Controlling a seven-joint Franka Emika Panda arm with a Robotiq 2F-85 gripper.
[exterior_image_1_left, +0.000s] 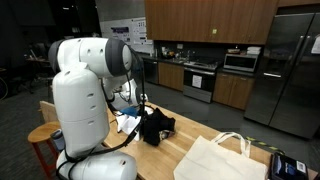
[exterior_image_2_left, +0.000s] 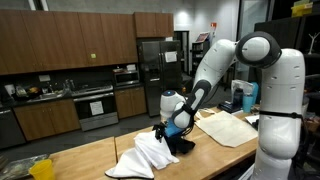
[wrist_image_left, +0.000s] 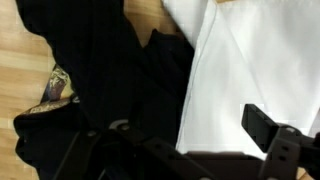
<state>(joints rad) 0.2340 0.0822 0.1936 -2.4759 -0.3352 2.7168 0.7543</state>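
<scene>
Gripper (exterior_image_2_left: 170, 130) poised above the black garment (exterior_image_2_left: 183, 143), which lies mid-desk (exterior_image_2_left: 90, 160), overlapping the white cloth (exterior_image_2_left: 148, 155) nearer one long edge. In the wrist view the fingers (wrist_image_left: 265, 125) stand apart, straddling both fabrics. Risk: lowering and closing here would likely pinch the white cloth too, dragging both.

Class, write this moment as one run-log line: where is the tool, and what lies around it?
tool: open, raised above black cloth | white cloth: touching black cloth | bag: flat, apart | table: wooden
</scene>
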